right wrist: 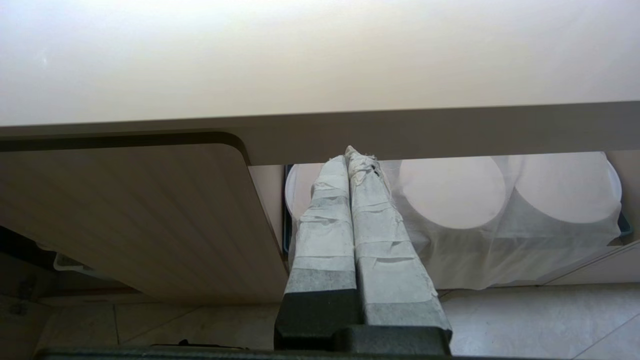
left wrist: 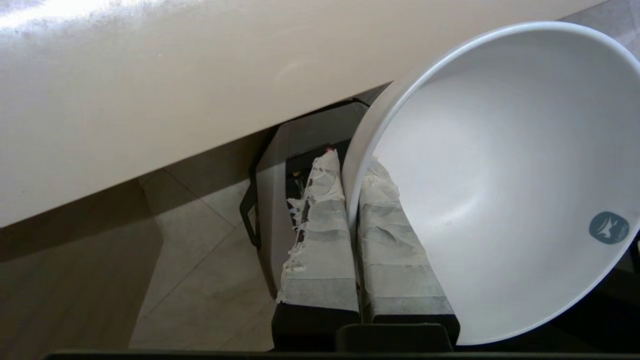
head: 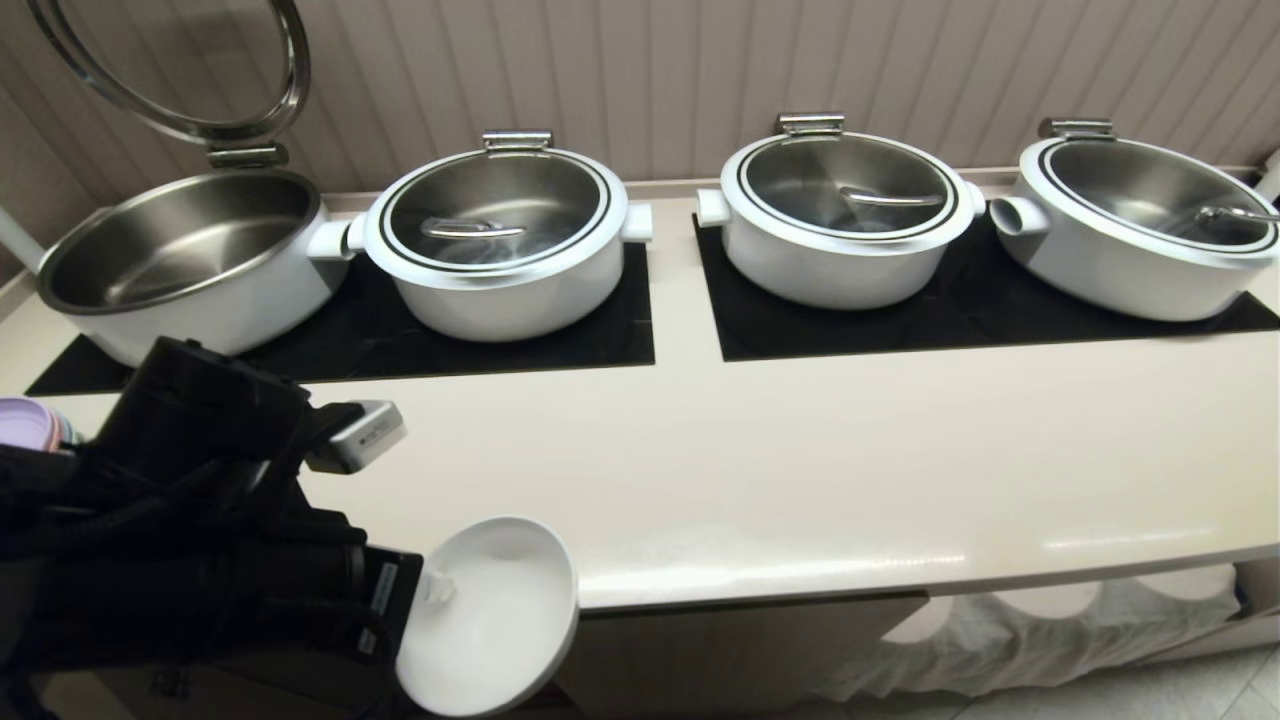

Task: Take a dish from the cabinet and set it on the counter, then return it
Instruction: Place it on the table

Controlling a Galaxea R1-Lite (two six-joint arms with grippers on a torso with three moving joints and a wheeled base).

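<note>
On my far left the left pincer [head: 435, 585] is clamped on the rim of the dish [head: 500, 610], its taped fingers [left wrist: 320, 240] pinching the wall from either side, one inside the bowl and one outside. The dish hangs tilted on its side, its hollow facing up and toward me, just in front of the tabletop [head: 800, 470] edge and slightly below it, not resting on anything I can see. Behind it on the tabletop stand four white pots: the leftmost pot [head: 190, 260] with its glass lid [head: 170, 70] swung up, then three lidded ones on the dark panels [head: 980, 310]. Under the slab I see the cabinet [right wrist: 135, 215] door, pale and ribbed. To the right of it, round white shapes sit under a white cloth [right wrist: 505, 240]. The right pincer [right wrist: 352, 160] is parked low in front of that cloth, below the tabletop edge, its taped fingers pressed together and holding nothing.
</note>
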